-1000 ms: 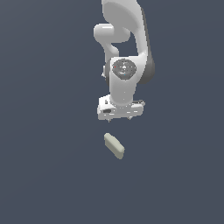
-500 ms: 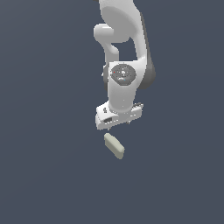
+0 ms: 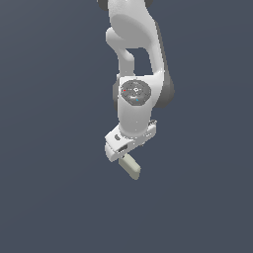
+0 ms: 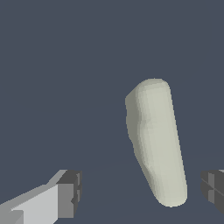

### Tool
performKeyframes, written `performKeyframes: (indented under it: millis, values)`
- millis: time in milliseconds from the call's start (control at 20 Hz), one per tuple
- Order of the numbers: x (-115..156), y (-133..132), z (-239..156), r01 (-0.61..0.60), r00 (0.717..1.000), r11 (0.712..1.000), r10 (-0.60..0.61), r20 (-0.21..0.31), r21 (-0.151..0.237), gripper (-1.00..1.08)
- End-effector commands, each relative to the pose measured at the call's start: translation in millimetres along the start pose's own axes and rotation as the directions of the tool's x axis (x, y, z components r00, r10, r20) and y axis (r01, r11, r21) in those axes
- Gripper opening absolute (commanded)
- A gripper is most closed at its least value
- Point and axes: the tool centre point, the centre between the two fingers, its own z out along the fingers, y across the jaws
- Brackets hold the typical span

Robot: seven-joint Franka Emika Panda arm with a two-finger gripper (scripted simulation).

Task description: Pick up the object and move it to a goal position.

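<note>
The object [image 3: 132, 166] is a small pale beige-green rounded bar lying on the dark grey floor. In the exterior view my gripper [image 3: 123, 154] hangs directly over its far end, and the hand hides part of the bar. In the wrist view the bar [image 4: 156, 144] lies between my two dark fingertips [image 4: 70, 193], closer to the other fingertip [image 4: 214, 190]. The jaws stand wide apart on either side of the bar and do not touch it. The gripper [image 4: 142, 192] is open and empty.
The white arm [image 3: 136, 54] rises above the gripper to the top of the exterior view. A plain dark grey floor [image 3: 54, 188] surrounds the bar, with no other objects in view.
The arm has lowered and the gripper has come down over the bar, which has stayed in place on the floor.
</note>
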Motion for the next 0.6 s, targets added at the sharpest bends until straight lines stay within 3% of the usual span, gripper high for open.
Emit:
performKeyframes:
  millis: [0,550]
  values:
    - [5.4,6.6,0.1,0.054,0.998,0.999,-0.055,-0.006,-0.005,1.00]
    - [16.9,22.4,0.5,0.176,0.984,0.984,-0.176,-0.019,-0.017,1.00]
